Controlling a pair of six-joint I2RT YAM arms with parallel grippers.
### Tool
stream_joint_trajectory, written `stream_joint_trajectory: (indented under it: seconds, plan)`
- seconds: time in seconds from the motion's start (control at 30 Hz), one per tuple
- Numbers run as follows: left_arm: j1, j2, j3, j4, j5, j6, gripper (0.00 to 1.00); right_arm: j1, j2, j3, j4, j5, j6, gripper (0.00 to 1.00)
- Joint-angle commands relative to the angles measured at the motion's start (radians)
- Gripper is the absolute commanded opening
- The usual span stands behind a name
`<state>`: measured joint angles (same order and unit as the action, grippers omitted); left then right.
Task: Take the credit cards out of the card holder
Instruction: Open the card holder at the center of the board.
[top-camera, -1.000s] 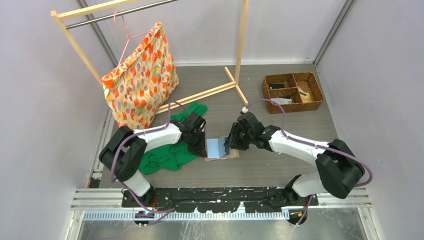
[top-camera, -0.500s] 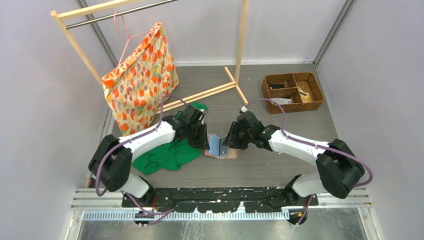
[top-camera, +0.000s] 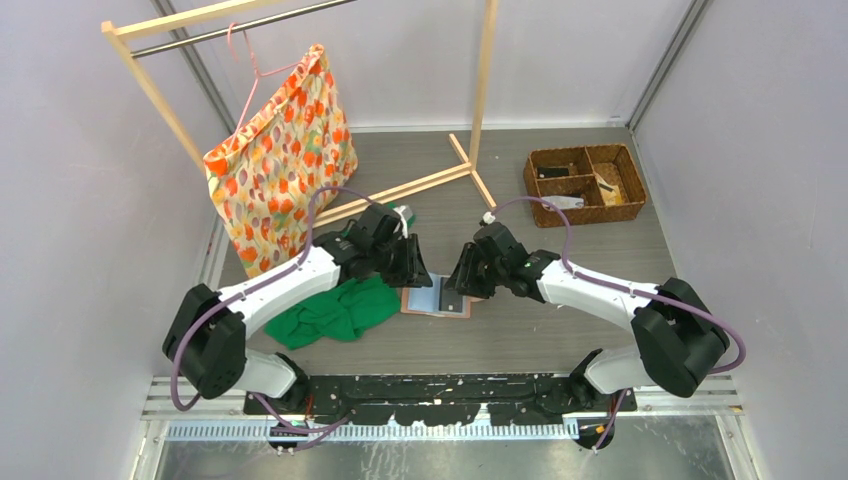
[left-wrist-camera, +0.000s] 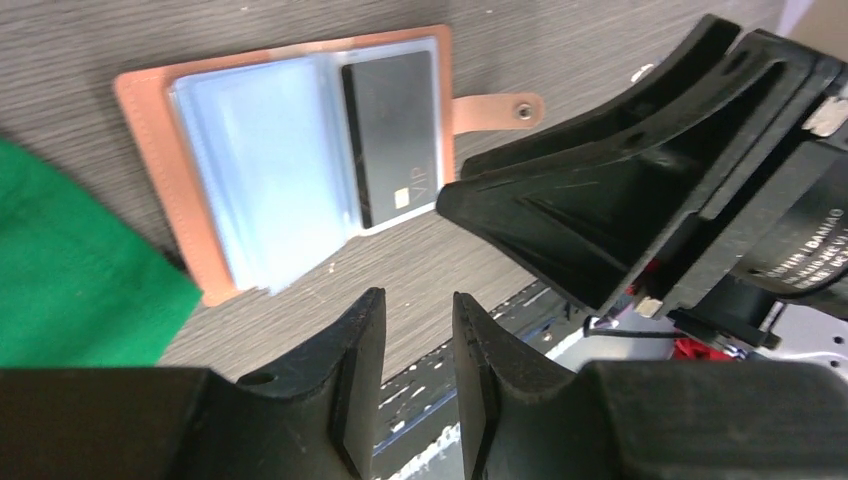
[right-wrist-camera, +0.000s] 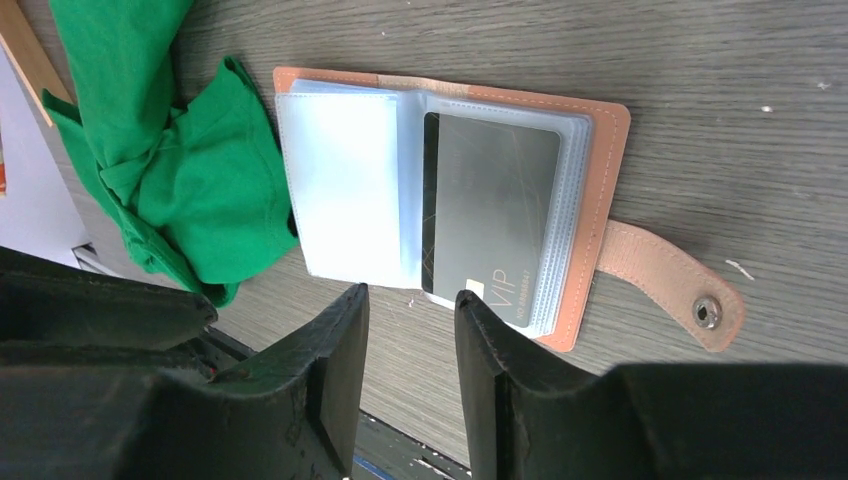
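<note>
The salmon-pink card holder (top-camera: 437, 300) lies opened flat on the table, its snap tab (right-wrist-camera: 690, 290) pointing away from the green cloth. Pale blue-grey sleeves fill the inside (left-wrist-camera: 270, 150). A dark credit card (right-wrist-camera: 490, 225) marked VIP sits in the top sleeve on the tab side, and shows again in the left wrist view as the same credit card (left-wrist-camera: 392, 140). My left gripper (top-camera: 412, 268) hovers just past the holder's far left corner, open with nothing between its fingers (left-wrist-camera: 420, 305). My right gripper (top-camera: 462, 282) hangs over the holder's right edge, open and empty (right-wrist-camera: 412, 300).
A crumpled green cloth (top-camera: 335, 310) lies against the holder's left side. A brown wicker basket (top-camera: 585, 185) stands at the back right. A wooden rack (top-camera: 470, 165) with a patterned orange bag (top-camera: 280, 165) occupies the back left.
The left gripper has let a sleeve leaf go, opened wider and lifted up and slightly toward the back. The leaf that stood upright now lies flat, with the dark card showing. The right arm has not moved.
</note>
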<state>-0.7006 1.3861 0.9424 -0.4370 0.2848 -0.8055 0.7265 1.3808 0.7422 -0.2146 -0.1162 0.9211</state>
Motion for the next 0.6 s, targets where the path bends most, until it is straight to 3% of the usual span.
stream_joint_trajectory:
  seconds: [0.0,0.27,0.57]
  plan:
    - [-0.017,0.041,0.02,0.13,0.051,-0.054,0.32,0.005,-0.008,-0.005,0.031,0.02,0.011,0.4]
    - [-0.024,0.167,0.0,0.256,0.032,-0.126,0.27,-0.035,0.016,0.007,-0.007,0.061,-0.012,0.27]
    - [-0.032,0.188,-0.058,0.284,-0.038,-0.153,0.37,-0.067,0.082,0.01,0.0,0.045,-0.016,0.22]
